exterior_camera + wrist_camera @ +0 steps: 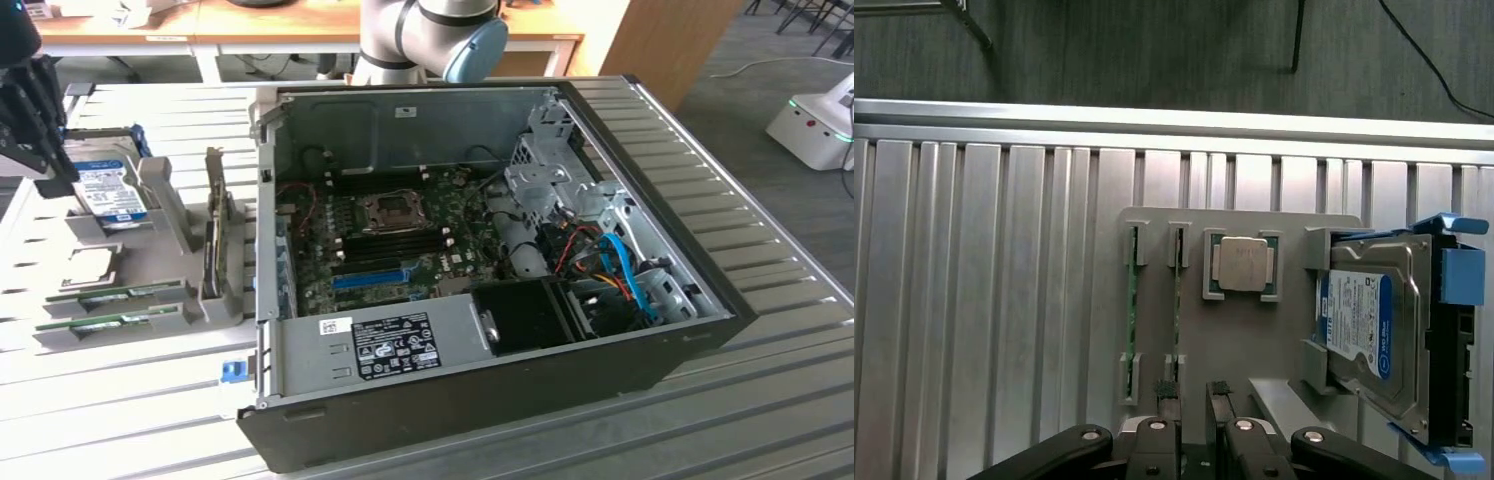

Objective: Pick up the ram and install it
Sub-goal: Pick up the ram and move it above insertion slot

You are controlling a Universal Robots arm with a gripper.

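Where the slatted metal desk [761, 400] carries an open computer case [641, 370], a grey holder [1154, 235] lies beside it on the exterior view's left. The holder is well apart from the motherboard [441, 250] and its long black memory slots [394, 238].

The ram [1178, 310] stands on its edge in this holder, each end caught in a small grey bracket. A second stick [1132, 310] stands parallel just beside it. On the ram's other side a processor chip [1244, 265] sits in a square frame, and beyond that lies a hard drive [1369, 330] with a blue bracket [1462, 275].

Seen edge-on, the ram is a slim green strip, long and narrow; its chips cannot be made out.

The gripper [1192, 395] hovers over the holder, released, its two dark fingers apart with nothing between them. The fingertips are still well above the ram, clear of it.
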